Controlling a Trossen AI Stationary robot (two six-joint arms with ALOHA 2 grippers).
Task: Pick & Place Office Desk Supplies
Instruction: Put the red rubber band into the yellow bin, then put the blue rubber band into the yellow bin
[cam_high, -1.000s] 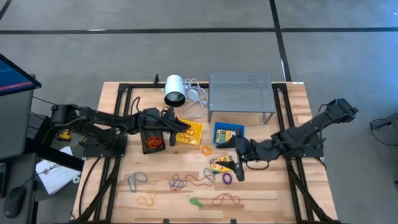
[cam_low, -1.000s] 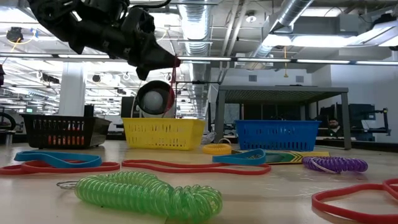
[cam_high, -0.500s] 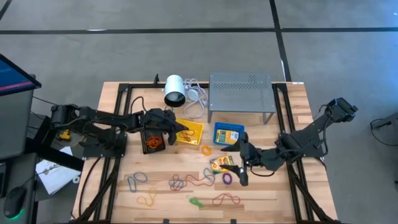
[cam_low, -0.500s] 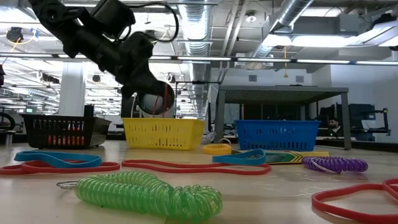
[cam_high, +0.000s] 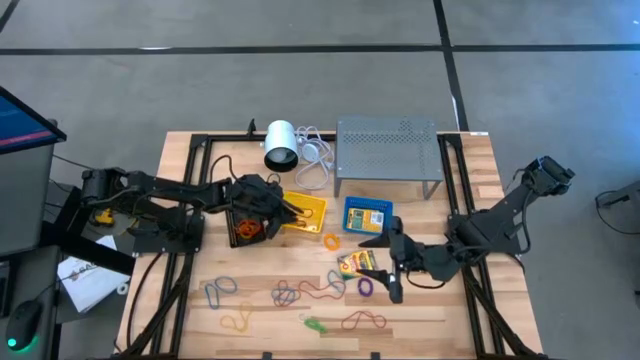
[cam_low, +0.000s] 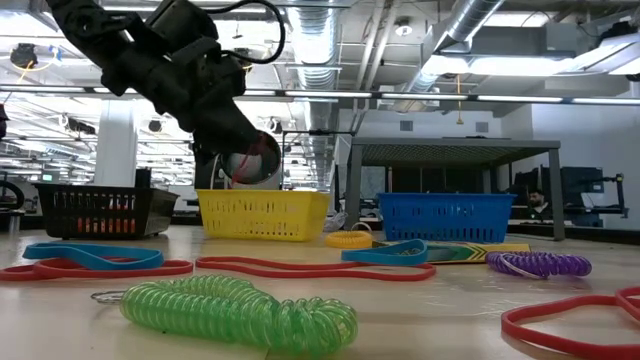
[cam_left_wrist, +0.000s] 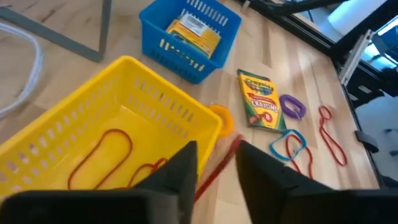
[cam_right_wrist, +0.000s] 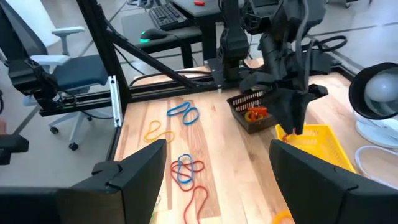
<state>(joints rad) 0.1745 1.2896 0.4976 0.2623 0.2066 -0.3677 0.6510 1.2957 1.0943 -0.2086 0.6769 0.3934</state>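
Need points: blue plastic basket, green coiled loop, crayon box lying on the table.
Blue plastic basket (cam_low: 445, 217): low view, on its front slatted wall.
Green coiled loop (cam_low: 235, 313): low view, middle of the coil.
Crayon box lying on the table (cam_left_wrist: 259, 99): left wrist view, centre of its printed face.

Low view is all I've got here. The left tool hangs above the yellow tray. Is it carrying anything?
Observer: Yes, the left tool pinches a red rubber band over the edge of the yellow tray.
Operator: Anything already in that tray?
Observer: Its floor holds red bands.
Operator: And the right tool?
Observer: The right tool is open, low beside the crayon box on the table.
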